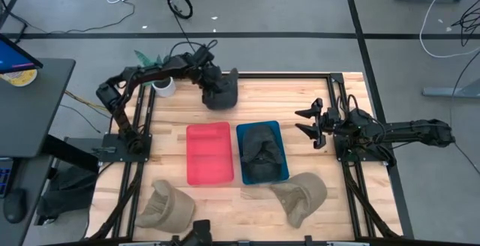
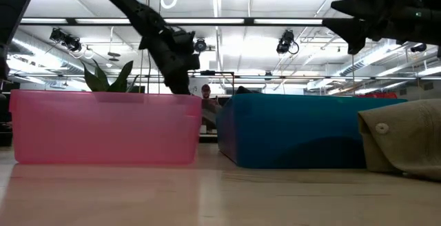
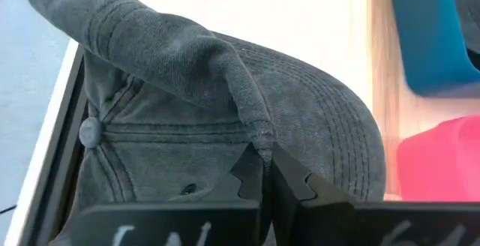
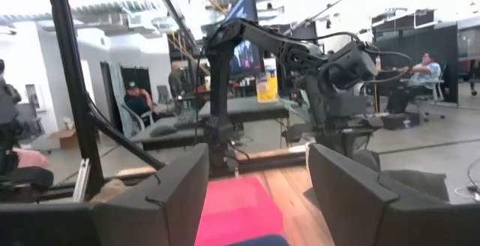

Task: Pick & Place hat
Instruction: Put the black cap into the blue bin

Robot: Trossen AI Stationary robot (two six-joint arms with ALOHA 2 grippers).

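Note:
A dark grey cap [image 1: 223, 94] sits by the table's far edge, beyond the pink tray [image 1: 192, 156]. My left gripper [image 1: 214, 85] is over it and shut on its cloth; the left wrist view shows the cap [image 3: 172, 58] filling the picture, with its top button [image 3: 90, 131] and stitched brim [image 3: 337, 118]. The pink tray [image 2: 103, 126] hides this cap in the low view. Another dark cap [image 1: 259, 152] lies inside the blue tray [image 1: 284, 145]. My right gripper [image 1: 300, 122] waits open, raised at the table's right side. My left gripper [image 3: 266, 167] pinches a raised fold of the cap's crown cloth [image 3: 255, 130] between its two fingers, close to where the crown meets the brim. The fingers come from above, slanting down. The cloth is drawn up into a ridge at the fingers. Whether the cap is clear of the table I cannot tell.
Two tan hats lie near the table's near edge, one left [image 1: 166, 205] and one right [image 1: 300, 193], the right one also in the low view [image 2: 406, 140]. A white cup with a plant [image 1: 163, 87] stands left of the grey cap. Dark frame rails run along the table's sides.

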